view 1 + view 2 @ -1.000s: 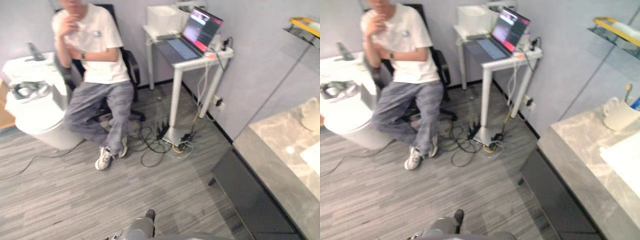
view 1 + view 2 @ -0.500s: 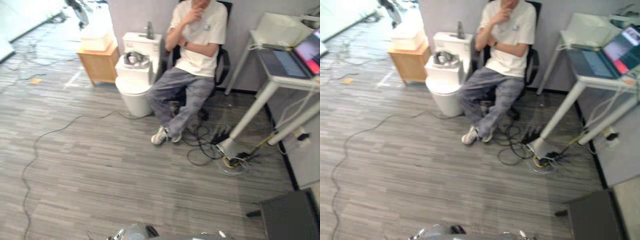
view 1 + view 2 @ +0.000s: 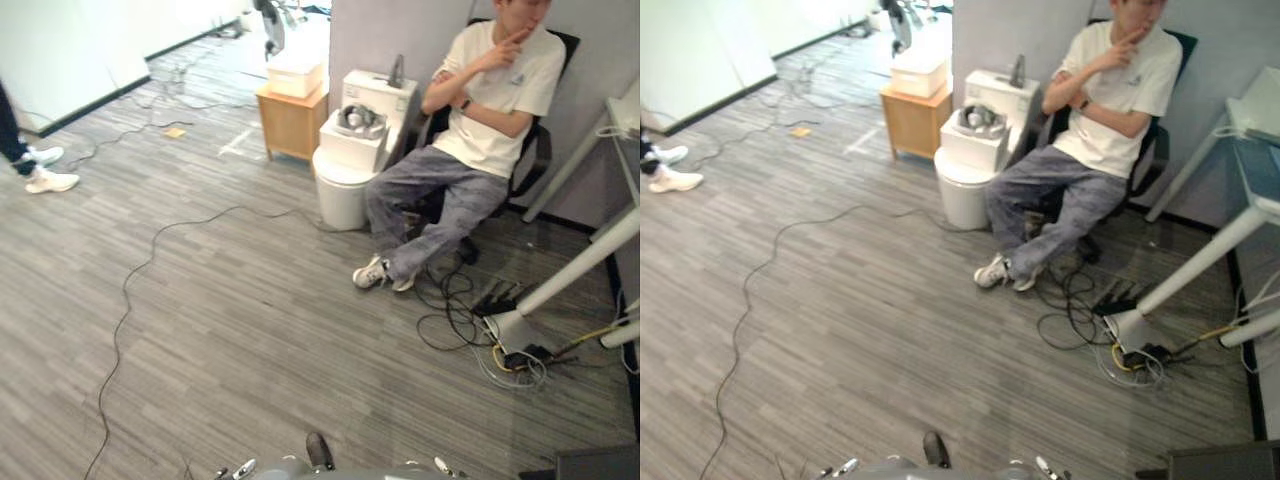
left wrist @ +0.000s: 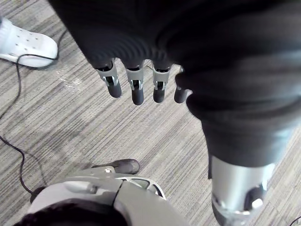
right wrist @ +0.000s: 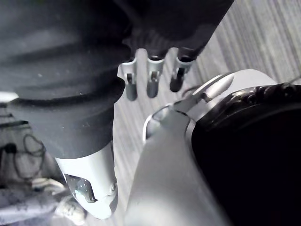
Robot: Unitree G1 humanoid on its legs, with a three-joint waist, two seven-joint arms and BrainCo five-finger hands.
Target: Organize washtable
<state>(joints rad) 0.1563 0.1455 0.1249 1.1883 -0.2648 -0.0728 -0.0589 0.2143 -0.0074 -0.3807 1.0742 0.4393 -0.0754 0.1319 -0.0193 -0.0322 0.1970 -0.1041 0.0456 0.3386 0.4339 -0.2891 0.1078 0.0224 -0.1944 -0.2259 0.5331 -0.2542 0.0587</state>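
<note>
While my left hand (image 4: 136,87) and right hand (image 5: 151,77) hang empty, fingers loosely straight, I face grey floor (image 3: 250,330) and a seated person (image 3: 470,130); I have turned away from the washtable, so organizing looks under way or done.

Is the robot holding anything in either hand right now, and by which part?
Nothing is held: the left hand and the right hand both hang open and empty.

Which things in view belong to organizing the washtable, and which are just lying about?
Job: left hand, open, empty; right hand, open, empty; dark cabinet corner, perhaps the washtable's.
Lying about: toilet; wooden cabinet; white box; seated person; cable tangle; white shoes.
</note>
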